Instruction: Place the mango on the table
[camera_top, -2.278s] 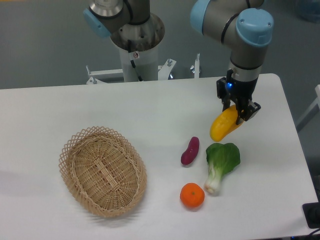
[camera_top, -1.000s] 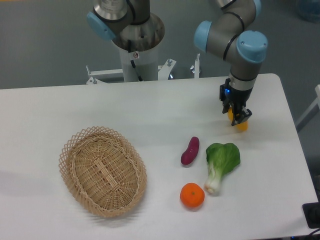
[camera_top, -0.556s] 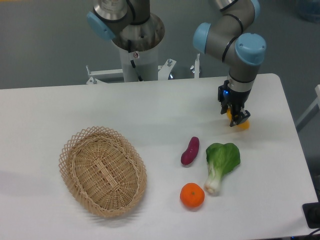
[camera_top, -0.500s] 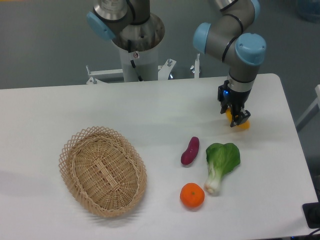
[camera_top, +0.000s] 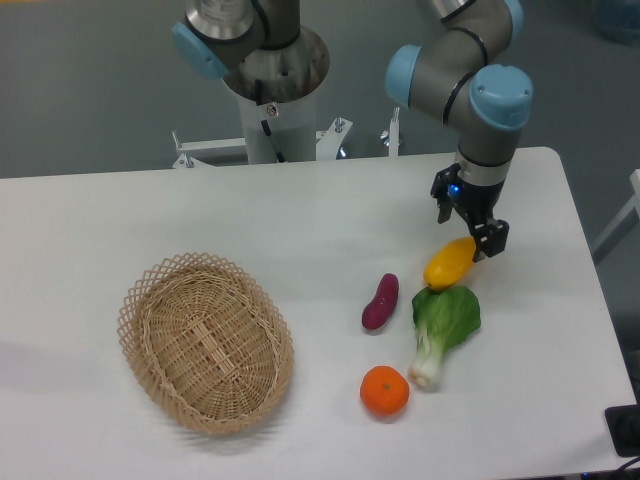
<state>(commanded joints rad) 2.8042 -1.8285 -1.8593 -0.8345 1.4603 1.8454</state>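
Mango (camera_top: 449, 263) is lying on the white table (camera_top: 200, 215), just above the leafy green vegetable (camera_top: 443, 320) and right of the purple sweet potato (camera_top: 380, 301). The gripper (camera_top: 472, 237) is sitting just above its far end with fingers spread apart, holding nothing. The putting-down part is looking done; only lifting the arm away seems left

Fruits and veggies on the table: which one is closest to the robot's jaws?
The yellow mango, right below the gripper. The bok choy, sweet potato and orange lie farther away.
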